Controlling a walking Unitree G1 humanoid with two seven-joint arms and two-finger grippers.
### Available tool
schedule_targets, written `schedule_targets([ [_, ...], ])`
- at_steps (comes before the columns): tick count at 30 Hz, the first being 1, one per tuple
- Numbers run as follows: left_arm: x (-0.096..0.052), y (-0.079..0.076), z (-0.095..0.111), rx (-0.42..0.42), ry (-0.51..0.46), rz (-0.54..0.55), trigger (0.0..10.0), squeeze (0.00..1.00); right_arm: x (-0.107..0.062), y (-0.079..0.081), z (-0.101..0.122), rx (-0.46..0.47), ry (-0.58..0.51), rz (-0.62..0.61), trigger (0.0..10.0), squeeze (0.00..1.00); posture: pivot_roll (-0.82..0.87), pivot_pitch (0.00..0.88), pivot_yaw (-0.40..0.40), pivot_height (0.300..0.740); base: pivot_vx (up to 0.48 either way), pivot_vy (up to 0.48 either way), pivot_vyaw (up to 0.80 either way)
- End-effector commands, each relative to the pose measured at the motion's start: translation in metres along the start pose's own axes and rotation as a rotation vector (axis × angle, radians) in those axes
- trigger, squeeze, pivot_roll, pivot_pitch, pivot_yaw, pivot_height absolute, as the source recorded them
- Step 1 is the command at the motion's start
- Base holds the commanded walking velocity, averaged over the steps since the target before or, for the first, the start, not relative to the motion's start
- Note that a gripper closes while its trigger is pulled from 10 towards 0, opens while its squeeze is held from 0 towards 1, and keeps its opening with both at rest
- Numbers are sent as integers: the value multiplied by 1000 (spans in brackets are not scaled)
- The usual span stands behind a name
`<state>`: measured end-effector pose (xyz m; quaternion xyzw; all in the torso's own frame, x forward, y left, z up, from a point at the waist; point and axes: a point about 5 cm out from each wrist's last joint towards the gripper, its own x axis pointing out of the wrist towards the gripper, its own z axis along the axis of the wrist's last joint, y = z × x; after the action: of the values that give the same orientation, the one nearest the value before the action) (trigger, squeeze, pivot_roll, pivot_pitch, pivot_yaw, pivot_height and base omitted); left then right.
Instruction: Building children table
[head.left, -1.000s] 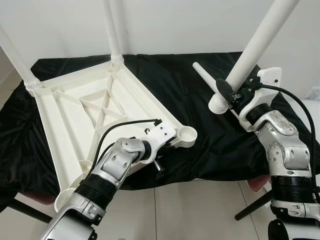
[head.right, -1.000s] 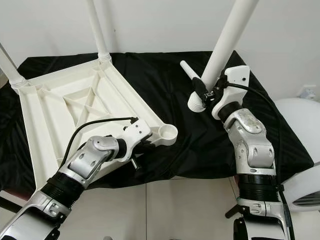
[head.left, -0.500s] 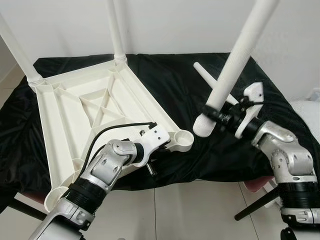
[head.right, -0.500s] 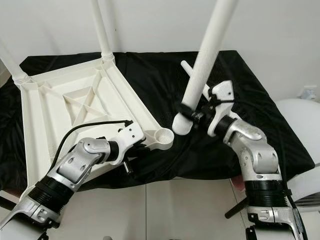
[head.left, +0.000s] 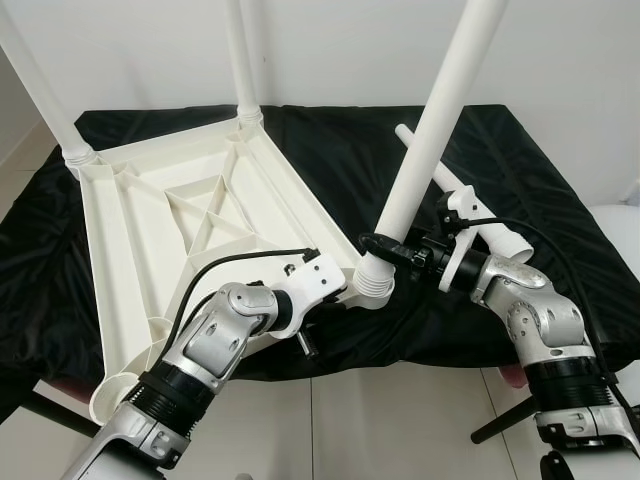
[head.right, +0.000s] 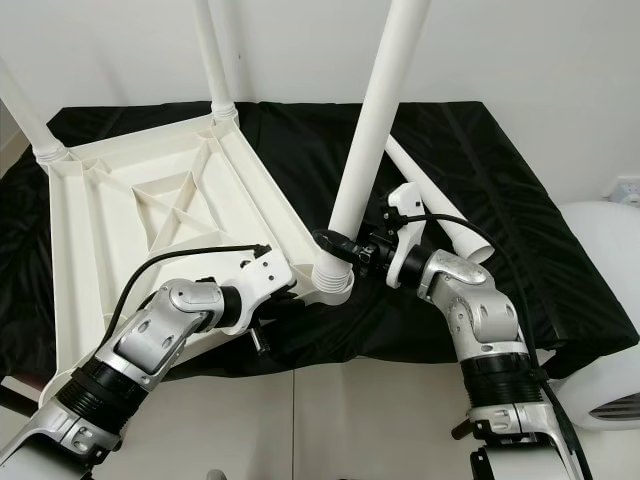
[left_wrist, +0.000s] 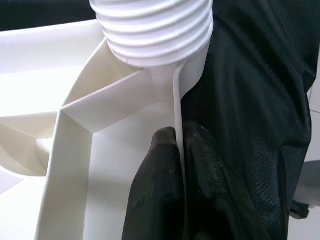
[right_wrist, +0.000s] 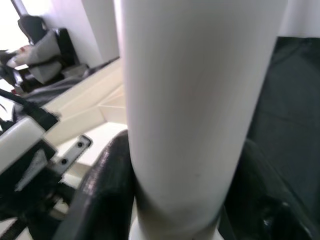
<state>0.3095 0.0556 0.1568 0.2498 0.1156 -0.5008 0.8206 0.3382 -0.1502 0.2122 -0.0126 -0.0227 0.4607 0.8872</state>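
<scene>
Clamping the white leg (head.left: 432, 140), the right gripper (head.left: 388, 248) now seats its threaded end in the tabletop's (head.left: 150, 215) lower-center corner socket (head.left: 372, 285); 1 second ago it hung upper right. Left gripper (left_wrist: 181, 150) pinches the tabletop's rim.

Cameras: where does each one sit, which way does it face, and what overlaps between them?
Left eye view: on the head, looking forward and down at the upturned table frame on black cloth; both arms show.
Right eye view: same scene, sideways offset.
Left wrist view: along the left gripper, pinching the frame's rim below the corner socket.
Right wrist view: along the right gripper, clamped on the white leg.
Shared: leg's threaded end at the socket.
</scene>
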Motion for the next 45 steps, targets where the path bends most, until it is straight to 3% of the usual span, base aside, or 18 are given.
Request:
schedule_targets([
  [1, 1, -7, -2, 14, 17, -19, 10000, 0, 2, -1, -10, -5, 37, -6, 10000, 0, -60, 100, -2, 740, 0, 0, 0],
  [14, 0, -6, 0, 8, 14, -8, 10000, 0, -6, 2, -15, -114, 98, 53, 10000, 0, -73, 115, 1, 740, 0, 0, 0],
  [31, -1, -9, 3, 11, 8, -18, 10000, 0, -9, 28, -35, -81, 114, 152, 10000, 0, -74, 124, 16, 740, 0, 0, 0],
  [45, 0, -10, 9, 24, -8, -26, 10000, 0, -8, 31, -46, -100, 161, 164, 10000, 0, -72, 126, 20, 740, 0, 0, 0],
])
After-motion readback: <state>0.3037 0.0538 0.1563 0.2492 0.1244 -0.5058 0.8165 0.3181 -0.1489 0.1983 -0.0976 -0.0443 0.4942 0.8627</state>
